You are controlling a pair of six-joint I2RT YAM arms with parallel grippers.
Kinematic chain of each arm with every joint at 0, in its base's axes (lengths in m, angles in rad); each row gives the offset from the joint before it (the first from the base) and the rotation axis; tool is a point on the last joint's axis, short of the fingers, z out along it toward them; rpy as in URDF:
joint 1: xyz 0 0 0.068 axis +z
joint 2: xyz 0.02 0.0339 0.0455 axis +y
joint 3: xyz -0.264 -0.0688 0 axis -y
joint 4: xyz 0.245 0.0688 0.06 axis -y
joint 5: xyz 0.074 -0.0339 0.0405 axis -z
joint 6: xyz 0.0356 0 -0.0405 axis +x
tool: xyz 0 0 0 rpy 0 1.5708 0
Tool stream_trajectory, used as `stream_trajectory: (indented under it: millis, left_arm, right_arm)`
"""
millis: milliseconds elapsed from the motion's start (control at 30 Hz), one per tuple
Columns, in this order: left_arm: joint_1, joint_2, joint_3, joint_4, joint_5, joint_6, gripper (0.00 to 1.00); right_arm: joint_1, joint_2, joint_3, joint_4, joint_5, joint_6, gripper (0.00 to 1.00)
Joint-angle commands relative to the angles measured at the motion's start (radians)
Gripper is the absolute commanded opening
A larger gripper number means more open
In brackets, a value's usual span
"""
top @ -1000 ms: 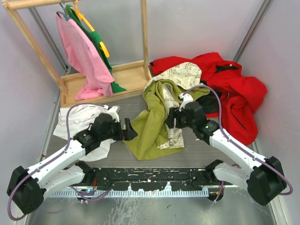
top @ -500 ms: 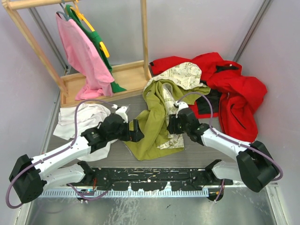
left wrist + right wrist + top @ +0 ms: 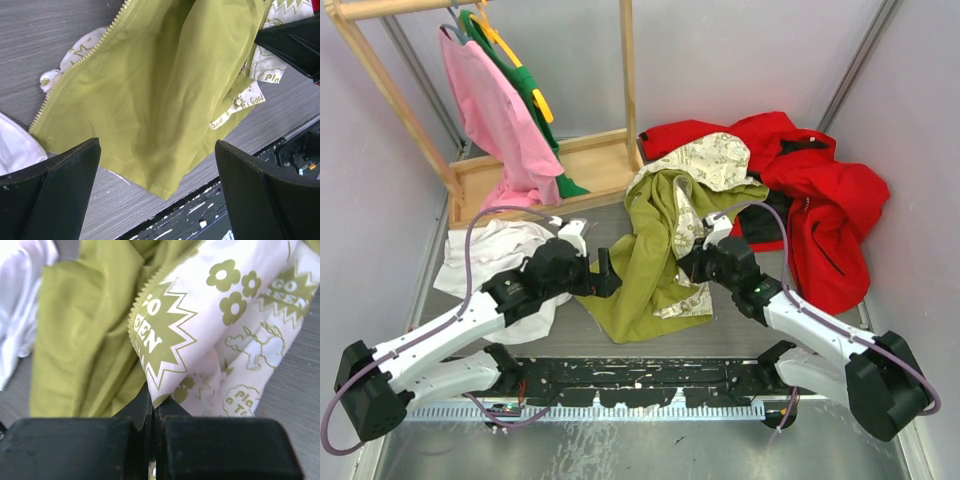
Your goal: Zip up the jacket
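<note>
fingers of right gripper (image 3: pixel 152 404) pinch the jacket (image 3: pixel 642 288), seen only at wrist; left gripper (image 3: pixel 157 148) spread wide.

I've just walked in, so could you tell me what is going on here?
Two robot arms are working on an olive and cream jacket that lies crumpled and unzipped. The right gripper is shut on its cream printed edge by the zipper teeth; the left gripper hovers open over the olive side.

Both arms stretch in from the bottom corners toward mid-frame: one spread, one pinched.
Left gripper (image 3: pixel 606 274) gapes wide, centre-left; right gripper (image 3: pixel 684 268), just right of centre, has fingers (image 3: pixel 142 412) pressed together on the jacket (image 3: pixel 230 335).
</note>
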Motion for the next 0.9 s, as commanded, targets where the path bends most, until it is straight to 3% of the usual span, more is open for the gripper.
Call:
stream_trajectory:
  millis: [0, 467, 700, 867]
  left_arm:
    - [-0.004, -0.084, 0.033, -0.003, -0.100, 0.010, 0.98]
    - [-0.003, -0.150, -0.013, 0.189, 0.014, 0.015, 0.98]
    - [-0.002, -0.026, 0.046, 0.370, 0.148, -0.014, 1.00]
    - [0.007, 0.128, 0.135, 0.460, 0.258, -0.086, 0.96]
  right_arm:
    - [-0.037, -0.078, -0.034, 0.218, -0.145, 0.038, 0.01]
    - [-0.151, -0.076, -0.111, 0.630, -0.514, 0.130, 0.01]
    - [-0.150, -0.050, -0.130, 0.715, -0.594, 0.123, 0.01]
    - [-0.151, -0.051, -0.147, 0.739, -0.664, 0.097, 0.01]
